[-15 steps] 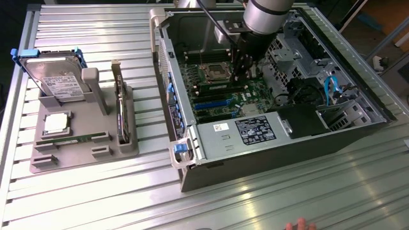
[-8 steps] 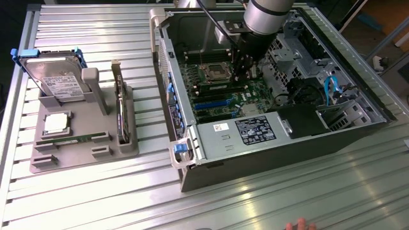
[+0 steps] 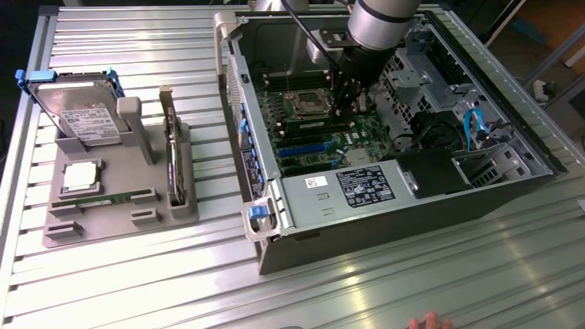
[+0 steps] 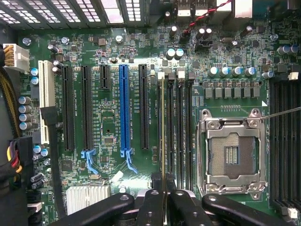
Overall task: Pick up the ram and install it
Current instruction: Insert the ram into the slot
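In the wrist view the ram (image 4: 163,132) appears edge-on as a thin green-gold line. My gripper (image 4: 163,200) is shut on it, with the black fingers (image 4: 149,205) pressed against both of its faces. The stick runs along the outermost of the black memory slots (image 4: 181,132), beside the open processor socket (image 4: 231,155). How deep it sits in the slot I cannot tell. In the exterior view the gripper (image 3: 350,103) reaches down into the open computer case (image 3: 384,199), just above the green motherboard (image 3: 320,140).
A grey holder tray (image 3: 119,216) on the exterior view's left carries a hard drive (image 3: 78,113), a silver processor (image 3: 81,177) and an upright expansion card (image 3: 172,157). Blue and black card slots (image 4: 123,108) lie beside the memory slots. A person's hand (image 3: 428,322) shows at the table's front edge.
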Robot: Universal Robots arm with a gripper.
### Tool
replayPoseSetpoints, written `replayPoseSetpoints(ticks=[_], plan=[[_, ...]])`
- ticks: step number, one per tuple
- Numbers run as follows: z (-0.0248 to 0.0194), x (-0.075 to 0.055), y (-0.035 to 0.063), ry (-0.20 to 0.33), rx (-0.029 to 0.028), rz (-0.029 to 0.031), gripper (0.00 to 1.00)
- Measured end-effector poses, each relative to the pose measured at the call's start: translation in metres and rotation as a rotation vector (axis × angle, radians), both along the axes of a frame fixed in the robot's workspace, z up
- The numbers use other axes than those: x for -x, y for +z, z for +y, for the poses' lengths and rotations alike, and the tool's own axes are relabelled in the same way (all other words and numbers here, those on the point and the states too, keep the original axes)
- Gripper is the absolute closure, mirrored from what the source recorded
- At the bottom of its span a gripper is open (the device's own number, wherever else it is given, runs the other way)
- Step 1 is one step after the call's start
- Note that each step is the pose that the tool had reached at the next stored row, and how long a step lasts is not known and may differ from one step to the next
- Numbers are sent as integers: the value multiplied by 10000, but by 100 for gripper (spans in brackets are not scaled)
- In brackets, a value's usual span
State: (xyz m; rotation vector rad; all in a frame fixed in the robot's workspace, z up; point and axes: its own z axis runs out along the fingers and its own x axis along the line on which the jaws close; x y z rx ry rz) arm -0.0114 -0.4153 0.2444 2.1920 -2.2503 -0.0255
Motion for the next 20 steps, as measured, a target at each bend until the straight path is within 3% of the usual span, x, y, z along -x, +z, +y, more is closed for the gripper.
replayPoseSetpoints(ticks=[10,20], plan=[[3,0,-6,-2,2,8,88],[3,-23,-5,-1,2,146,88]])
